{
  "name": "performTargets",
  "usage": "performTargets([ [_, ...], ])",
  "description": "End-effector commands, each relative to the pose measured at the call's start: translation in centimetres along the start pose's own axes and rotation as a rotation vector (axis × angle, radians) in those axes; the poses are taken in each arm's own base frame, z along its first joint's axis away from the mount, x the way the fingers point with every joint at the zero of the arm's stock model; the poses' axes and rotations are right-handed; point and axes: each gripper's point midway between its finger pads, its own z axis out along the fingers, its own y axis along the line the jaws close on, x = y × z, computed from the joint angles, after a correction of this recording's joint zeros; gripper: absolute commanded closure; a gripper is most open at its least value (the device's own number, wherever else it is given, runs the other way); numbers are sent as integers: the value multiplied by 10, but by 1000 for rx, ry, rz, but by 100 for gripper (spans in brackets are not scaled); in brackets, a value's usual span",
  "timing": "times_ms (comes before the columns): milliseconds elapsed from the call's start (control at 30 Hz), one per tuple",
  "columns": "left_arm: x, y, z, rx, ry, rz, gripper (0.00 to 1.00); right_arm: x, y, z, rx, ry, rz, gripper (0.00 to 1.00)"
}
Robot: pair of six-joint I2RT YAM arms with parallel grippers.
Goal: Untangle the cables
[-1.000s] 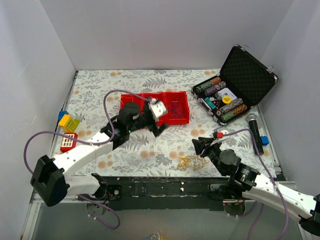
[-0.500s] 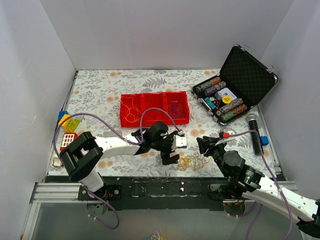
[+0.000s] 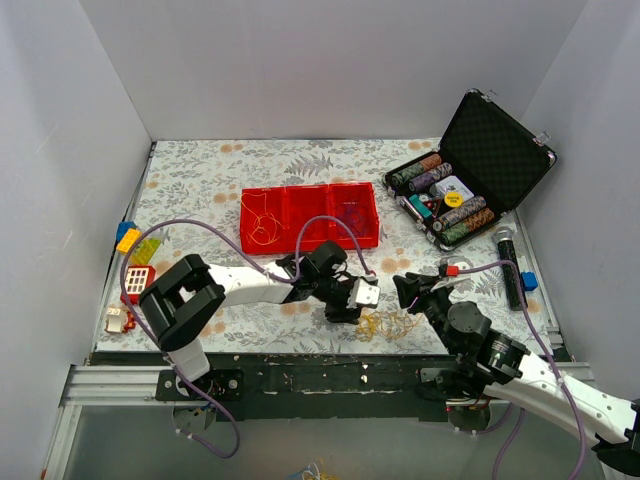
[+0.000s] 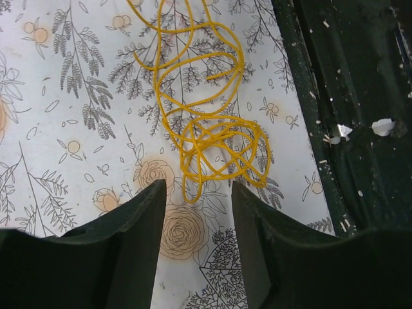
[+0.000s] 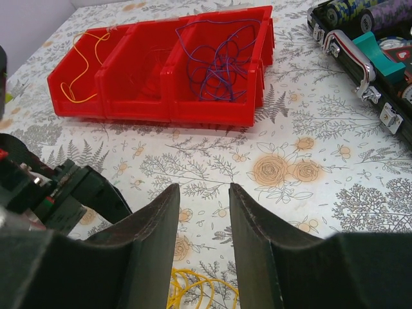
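Overhead view first: the left gripper [image 3: 347, 304] lies low over the floral tablecloth [image 3: 200, 180] near the bottom centre, just left of the yellow tangle [image 3: 386, 323], a loose heap of thin looping wire by the table's front edge. The right gripper [image 3: 411, 290] sits just right of and above that heap. From here it cannot be told how far either pair of fingers stands apart. A red tray [image 3: 309, 240] with three compartments rests at mid-frame. Its left compartment holds a yellow strand [image 3: 262, 216] and its right one a purple wire [image 3: 350, 213]. An open chip case [image 3: 497, 140] stands at the upper right with a microphone [image 3: 507, 258] below it, and toy blocks [image 3: 135, 246] sit at the left edge.

Left wrist view: the fingers [image 4: 132, 238] are spread apart and grip nothing. The yellow tangle [image 4: 215, 145] lies flat on the cloth in the middle of the frame, its lowest loop reaching just into the mouth of the gap. A dark rail [image 4: 351, 96] runs down the right side.

Right wrist view: the fingers [image 5: 257, 251] are likewise parted and empty. A few yellow loops show at the bottom edge between them. The red tray fills the upper left, the purple wire coiled in its right compartment and the yellow strand in its left. The chip case is at the upper right corner, and the left gripper appears dark at the left edge.
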Motion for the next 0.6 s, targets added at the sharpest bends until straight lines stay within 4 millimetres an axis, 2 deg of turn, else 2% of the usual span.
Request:
performTargets([
  [0,2,-5,2,75,13,109,56,-31,10,-3,-30,-79,69,55],
  [167,-3,14,11,40,12,137,69,-32,12,-4,-42,-80,72,55],
  [367,-12,20,7,12,0,176,95,-32,14,-5,-55,-78,75,56],
  [467,-17,19,-3,-8,-1,202,100,-32,15,-5,-59,-78,73,56],
  [567,-28,17,-15,-38,-20,205,100,-30,16,-3,-61,-70,64,56],
])
